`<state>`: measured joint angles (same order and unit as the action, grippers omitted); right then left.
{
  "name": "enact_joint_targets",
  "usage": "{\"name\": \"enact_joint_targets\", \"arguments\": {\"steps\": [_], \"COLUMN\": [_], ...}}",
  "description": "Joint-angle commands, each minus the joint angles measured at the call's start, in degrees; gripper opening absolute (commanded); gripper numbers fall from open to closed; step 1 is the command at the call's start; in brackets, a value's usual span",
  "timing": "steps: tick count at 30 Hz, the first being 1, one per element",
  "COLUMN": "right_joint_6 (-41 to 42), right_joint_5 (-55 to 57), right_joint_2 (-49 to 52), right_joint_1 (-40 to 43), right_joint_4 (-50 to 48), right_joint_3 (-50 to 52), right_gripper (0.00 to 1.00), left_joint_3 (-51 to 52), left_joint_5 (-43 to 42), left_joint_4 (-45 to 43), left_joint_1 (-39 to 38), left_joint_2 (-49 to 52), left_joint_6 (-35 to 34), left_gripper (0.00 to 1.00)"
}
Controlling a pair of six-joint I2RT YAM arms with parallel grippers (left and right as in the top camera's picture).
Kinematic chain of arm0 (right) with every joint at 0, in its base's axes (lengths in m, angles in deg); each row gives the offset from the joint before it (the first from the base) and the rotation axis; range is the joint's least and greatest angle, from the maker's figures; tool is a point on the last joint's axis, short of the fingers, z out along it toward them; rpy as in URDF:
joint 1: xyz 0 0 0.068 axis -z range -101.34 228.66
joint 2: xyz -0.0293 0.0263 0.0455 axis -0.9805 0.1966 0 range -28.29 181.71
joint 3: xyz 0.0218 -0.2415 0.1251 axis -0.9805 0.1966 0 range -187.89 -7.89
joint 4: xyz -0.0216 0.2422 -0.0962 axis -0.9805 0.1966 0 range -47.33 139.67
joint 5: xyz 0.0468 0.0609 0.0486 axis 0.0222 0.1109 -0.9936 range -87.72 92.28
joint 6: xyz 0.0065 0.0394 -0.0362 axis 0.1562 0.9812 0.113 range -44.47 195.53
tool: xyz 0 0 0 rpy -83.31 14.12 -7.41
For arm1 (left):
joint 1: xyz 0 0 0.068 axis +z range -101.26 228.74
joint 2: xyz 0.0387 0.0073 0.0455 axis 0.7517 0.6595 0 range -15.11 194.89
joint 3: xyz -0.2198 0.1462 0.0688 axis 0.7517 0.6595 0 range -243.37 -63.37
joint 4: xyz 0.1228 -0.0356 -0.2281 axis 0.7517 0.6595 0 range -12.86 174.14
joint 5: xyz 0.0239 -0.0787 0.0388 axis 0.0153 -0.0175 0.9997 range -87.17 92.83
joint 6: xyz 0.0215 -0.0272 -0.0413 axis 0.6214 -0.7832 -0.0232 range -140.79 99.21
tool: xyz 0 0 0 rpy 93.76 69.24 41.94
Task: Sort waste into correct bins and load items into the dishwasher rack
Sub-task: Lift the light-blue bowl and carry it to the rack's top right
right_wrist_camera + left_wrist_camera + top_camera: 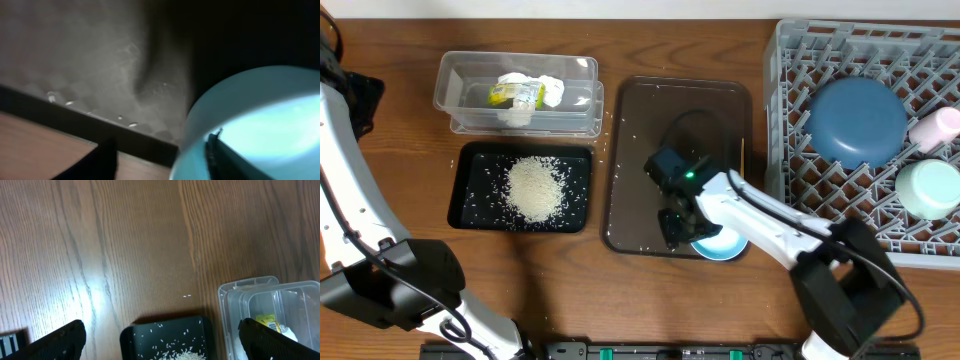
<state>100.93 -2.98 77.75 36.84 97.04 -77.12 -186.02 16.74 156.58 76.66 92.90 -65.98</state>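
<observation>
My right gripper (682, 222) is open and straddles the rim of the light blue bowl (725, 245) at the front edge of the brown serving tray (650, 130). In the right wrist view one finger is inside the bowl (260, 110) and the other is outside, apart from the wall; the gripper (160, 150) is not closed. The grey dishwasher rack (780, 100) holds the dark blue bowl (855, 120), pink cup (935, 127) and mint-green bowl (930, 188). My left gripper (160, 330) is open and empty above the table, left of the clear tub.
The black tray (470, 200) holds the rice heap (533, 187) and scattered grains. Behind it, the clear tub (450, 90) holds the white tissue (545, 90) and yellow-green wrapper (513, 95). A few grains lie on the brown tray (75, 60).
</observation>
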Motion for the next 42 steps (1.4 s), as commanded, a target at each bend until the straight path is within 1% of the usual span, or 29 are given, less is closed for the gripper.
{"name": "enact_joint_targets", "arguments": {"steps": [1,3,8,10,11,16,20,24,27,30,35,37,42], "right_joint_6": [0.70,0.70,0.68,0.63,0.09,-3.65,-8.50,-12.02,-15.02,-21.11,-31.82,-32.15,-32.72], "right_joint_5": [2.25,2.49,2.47,2.47,2.43,2.47,2.49,2.45,-0.35,-9.31,-22.18,-25.92,-41.77], "right_joint_2": [1.70,1.57,1.22,1.11,1.09,1.09,1.09,1.09,1.09,1.09,1.25,1.53,4.63], "right_joint_1": [-0.48,-0.48,-0.48,-0.48,-0.48,-0.07,3.06,10.14,17.53,26.88,41.16,46.73,58.90], "right_joint_4": [0.00,0.09,2.16,3.61,4.24,8.15,11.63,14.16,13.84,10.91,2.38,-2.60,-17.55], "right_joint_3": [0.24,0.09,-2.99,-5.14,-6.47,-14.38,-23.63,-34.38,-41.55,-46.49,-46.60,-45.16,-43.10], "right_gripper": [0.41,0.32,0.16,0.05,0.01,0.01,0.01,0.01,0.01,0.01,0.01,0.01,0.01], "left_joint_3": [-0.15,-0.15,-0.15,-0.15,-0.15,-0.15,-0.15,-0.15,-0.15,-0.15,-0.15,-0.15,-0.15], "left_joint_5": [0.70,0.70,0.70,0.70,0.70,0.70,0.70,0.70,0.70,0.70,0.70,0.70,0.70], "left_joint_4": [0.17,0.17,0.17,0.17,0.17,0.17,0.17,0.17,0.17,0.17,0.17,0.17,0.17], "left_joint_1": [0.02,0.02,0.02,0.02,0.02,0.02,0.02,0.02,0.02,0.02,0.02,0.02,0.02], "left_joint_2": [0.35,0.35,0.35,0.35,0.35,0.35,0.35,0.35,0.35,0.35,0.35,0.35,0.35], "left_joint_6": [-0.13,-0.13,-0.13,-0.13,-0.13,-0.13,-0.13,-0.13,-0.13,-0.13,-0.13,-0.13,-0.13], "left_gripper": [1.00,1.00,1.00,1.00,1.00,1.00,1.00,1.00,1.00,1.00,1.00,1.00,1.00]}}
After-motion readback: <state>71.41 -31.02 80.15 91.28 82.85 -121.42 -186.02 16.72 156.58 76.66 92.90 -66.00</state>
